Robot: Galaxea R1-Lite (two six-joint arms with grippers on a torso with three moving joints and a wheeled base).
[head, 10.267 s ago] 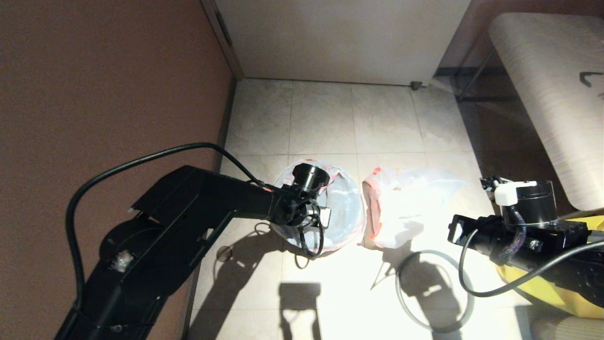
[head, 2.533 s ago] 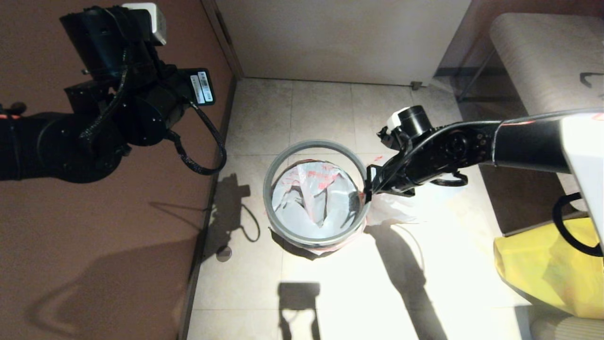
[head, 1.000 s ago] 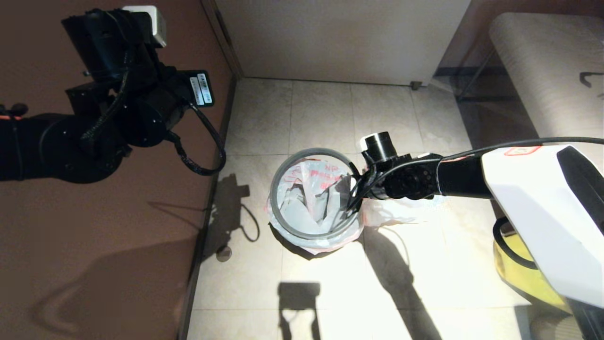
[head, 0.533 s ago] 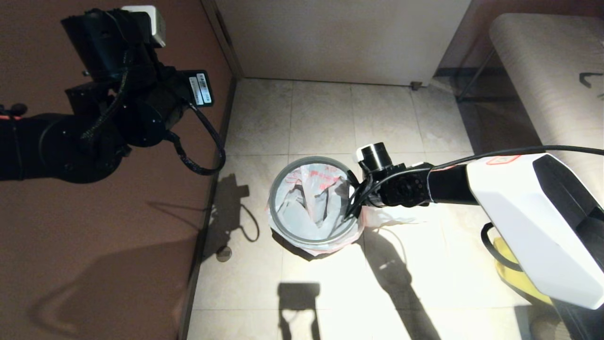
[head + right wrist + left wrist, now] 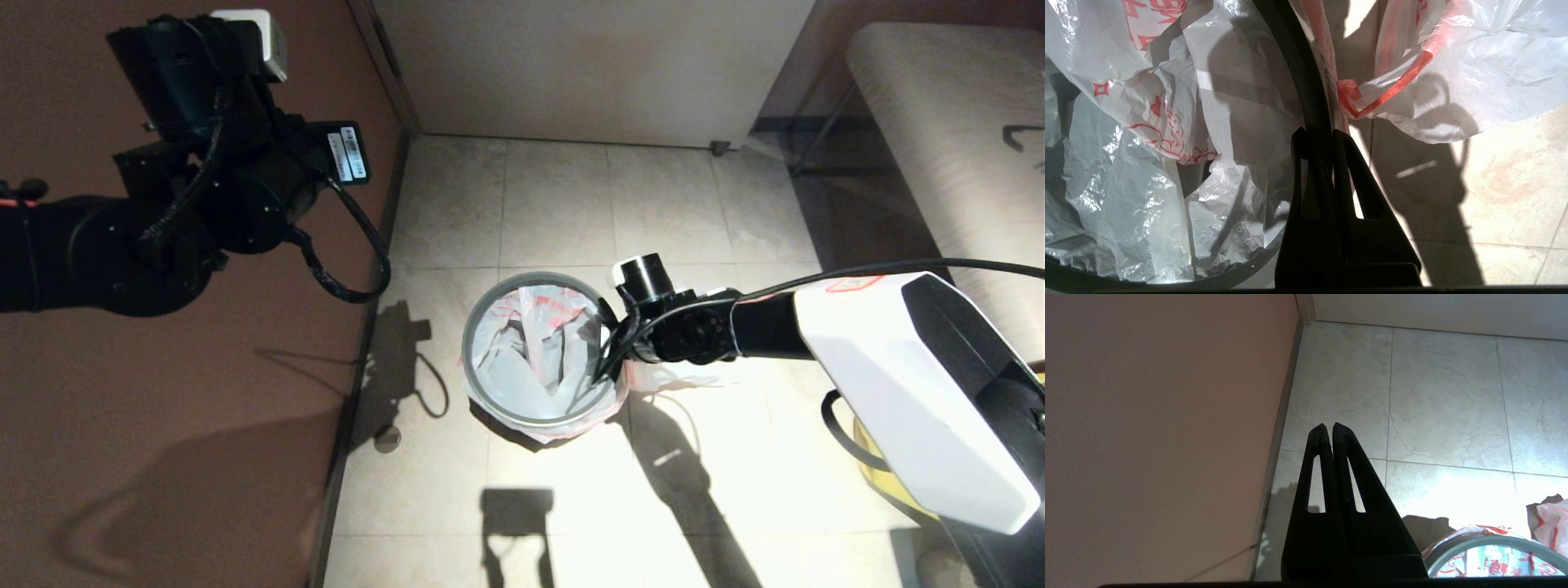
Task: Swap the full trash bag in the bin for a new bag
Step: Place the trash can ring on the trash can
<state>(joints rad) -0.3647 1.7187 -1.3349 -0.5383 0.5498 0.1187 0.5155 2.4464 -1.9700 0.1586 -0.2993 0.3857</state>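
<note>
The bin (image 5: 466, 355) stands on the floor tiles, its black wall almost wholly covered. The new bag (image 5: 535, 359) lines it, crumpled white with red print (image 5: 1126, 163), its edge folded over the outside. The thin grey hoop (image 5: 1292, 61) lies around the bin's mouth. My right gripper (image 5: 606, 367) is at the hoop's right side, shut on it (image 5: 1314, 134). The full trash bag (image 5: 682, 377) lies just right of the bin, partly behind my right arm; its red drawstring (image 5: 1392, 87) shows, no bottles visible. My left gripper (image 5: 1328, 426) is parked high by the wall, shut and empty.
A brown wall (image 5: 163, 408) runs close along the bin's left. A pale door (image 5: 588, 73) closes the back. A padded bench (image 5: 963, 122) stands at the right. A yellow bag (image 5: 886, 482) peeks from under my right arm.
My right gripper has carried the hoop down and a little left, from tilted above the bin to lying around its mouth. Ten seconds ago the hoop lay on the floor and my left arm was at the bin.
</note>
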